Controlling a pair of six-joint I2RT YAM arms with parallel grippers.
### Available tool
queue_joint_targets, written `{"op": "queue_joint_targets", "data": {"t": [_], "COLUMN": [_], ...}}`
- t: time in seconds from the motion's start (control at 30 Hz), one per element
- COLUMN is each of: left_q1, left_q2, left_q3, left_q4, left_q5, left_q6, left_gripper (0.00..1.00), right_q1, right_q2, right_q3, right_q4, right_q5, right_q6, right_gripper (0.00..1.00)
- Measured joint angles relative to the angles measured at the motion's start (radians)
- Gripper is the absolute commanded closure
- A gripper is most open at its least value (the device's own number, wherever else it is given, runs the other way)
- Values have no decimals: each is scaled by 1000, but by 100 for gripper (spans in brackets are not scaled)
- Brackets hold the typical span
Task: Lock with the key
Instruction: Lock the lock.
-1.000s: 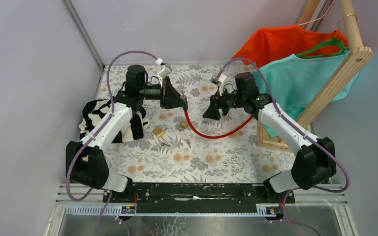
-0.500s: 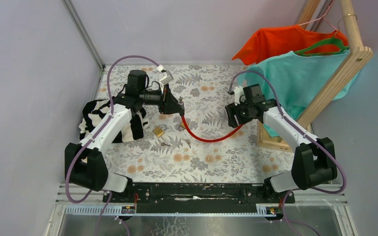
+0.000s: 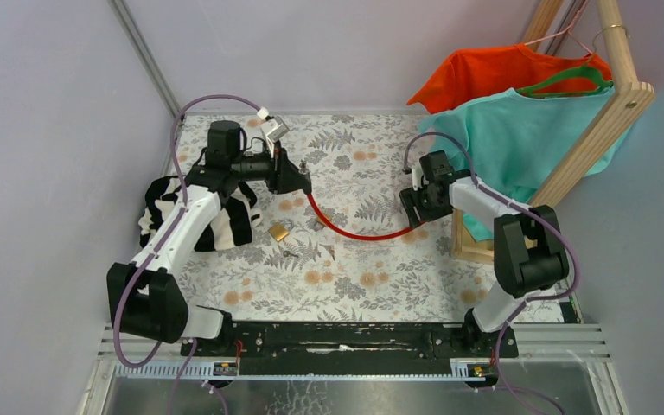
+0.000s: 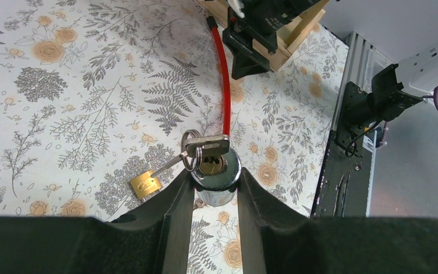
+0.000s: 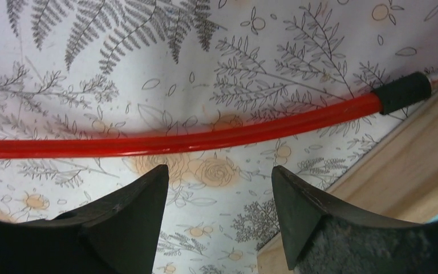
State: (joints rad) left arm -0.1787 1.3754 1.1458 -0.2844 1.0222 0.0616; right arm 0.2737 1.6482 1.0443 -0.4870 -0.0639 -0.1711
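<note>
Near mid-scene, well above the table, left gripper [image 4: 217,181] clamped tight on lock barrel [image 4: 221,168], key [image 4: 208,146] seated in it. That arm has drawn back leftward. Right gripper [image 5: 219,171] has swung away, now low beside rack base [image 5: 410,165], jaws wide, holding nothing, red cable [image 5: 205,140] just beyond. Cable's free end [image 5: 402,91] lies loose, so locking looks unfinished. Metal tip cut off; barrel's socket hidden.

White shells covering left arm [image 3: 181,225] and right arm [image 3: 477,192]; black housings [image 3: 223,138] capping joints; purple cable [image 3: 216,98] looping at 11 o'clock; left tool [image 4: 215,177] showing matte black tapering fingers.
</note>
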Motion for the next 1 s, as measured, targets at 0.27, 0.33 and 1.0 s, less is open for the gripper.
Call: {"op": "queue_joint_targets", "data": {"t": [0.27,0.33,1.0], "left_q1": [30,41,48], "left_q2": [-27,-27,-127], "left_q3": [11,32,52], "left_q4": [-97,-158,-380], "left_q5": [37,50,73], "left_q6": [66,101,232], "left_gripper": [100,100,100], "right_q1": [0,0,-2], "right_q2": [55,55,136], "right_q3": [34,35,64], "right_q4": [24,29,89], "right_q5": [4,11,66], "right_q6": [16,21,45], "right_gripper": [26,26,26]}}
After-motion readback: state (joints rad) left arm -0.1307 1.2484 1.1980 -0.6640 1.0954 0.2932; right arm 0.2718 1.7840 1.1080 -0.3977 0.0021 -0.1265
